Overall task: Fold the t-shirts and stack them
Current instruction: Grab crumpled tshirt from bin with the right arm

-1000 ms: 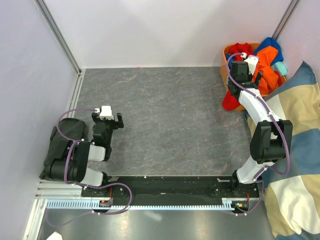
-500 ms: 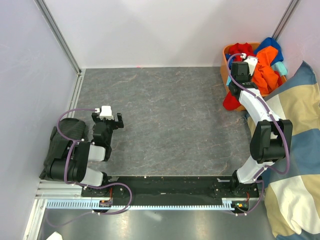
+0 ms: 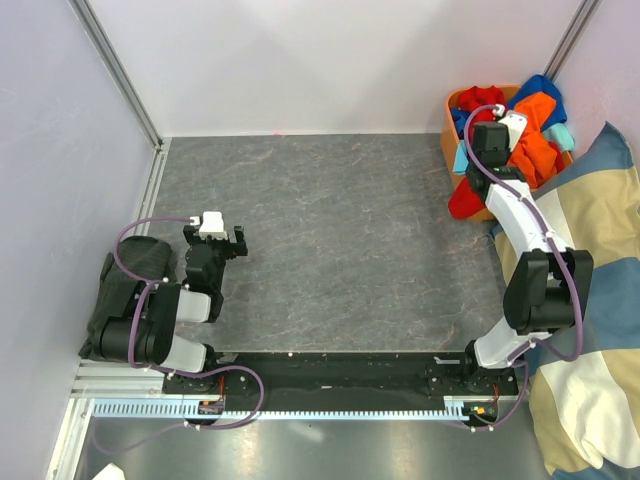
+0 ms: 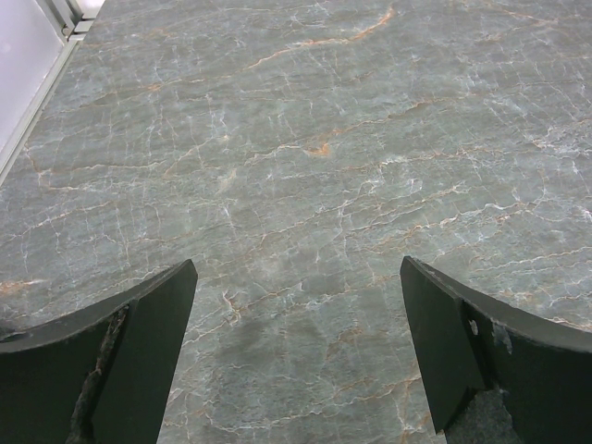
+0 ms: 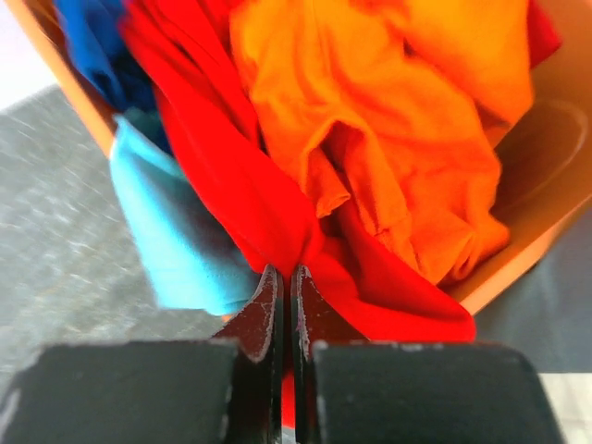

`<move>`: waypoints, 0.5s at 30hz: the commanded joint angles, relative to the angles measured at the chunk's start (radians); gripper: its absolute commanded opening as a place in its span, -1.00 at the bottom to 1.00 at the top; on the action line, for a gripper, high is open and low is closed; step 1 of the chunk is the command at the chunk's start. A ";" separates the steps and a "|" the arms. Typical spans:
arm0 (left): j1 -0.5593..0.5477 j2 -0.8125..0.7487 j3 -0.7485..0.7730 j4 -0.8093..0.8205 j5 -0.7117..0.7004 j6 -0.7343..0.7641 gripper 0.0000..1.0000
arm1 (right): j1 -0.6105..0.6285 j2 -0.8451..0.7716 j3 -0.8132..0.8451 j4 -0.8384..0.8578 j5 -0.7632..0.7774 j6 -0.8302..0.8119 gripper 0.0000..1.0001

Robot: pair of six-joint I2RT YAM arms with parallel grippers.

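A heap of t-shirts fills the orange basket (image 3: pixel 447 138) at the far right: red (image 3: pixel 462 203), orange (image 3: pixel 535 150), royal blue (image 3: pixel 540 88) and light teal (image 3: pixel 562 133). My right gripper (image 3: pixel 483 165) hangs over the basket's near-left rim. In the right wrist view the right gripper (image 5: pixel 285 277) is shut on a pinch of the red t-shirt (image 5: pixel 231 185), which drapes over the basket's edge (image 5: pixel 65 88) beside the orange t-shirt (image 5: pixel 370 139) and the teal t-shirt (image 5: pixel 176 240). My left gripper (image 3: pixel 214 238) stays low at the near left. The left gripper (image 4: pixel 296 305) is open over bare marbled floor.
A big blue-and-beige checked cushion (image 3: pixel 590 330) leans along the right side next to the right arm. A dark bag (image 3: pixel 125 290) lies behind the left arm at the left wall. Grey marbled tabletop (image 3: pixel 330 240) spreads between the arms.
My right gripper went from open to shut, pinching the red t-shirt at the basket's rim, and shifted slightly right. The left arm has stayed still.
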 commanded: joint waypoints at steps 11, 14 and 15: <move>0.006 0.002 0.020 0.024 -0.012 -0.029 1.00 | 0.027 -0.213 0.342 0.234 -0.509 -0.040 -1.00; 0.006 0.002 0.022 0.024 -0.012 -0.029 1.00 | 0.076 -0.235 0.401 0.253 -0.574 -0.045 -1.00; 0.006 0.002 0.020 0.022 -0.010 -0.029 1.00 | 0.088 -0.238 0.444 0.245 -0.606 -0.043 -1.00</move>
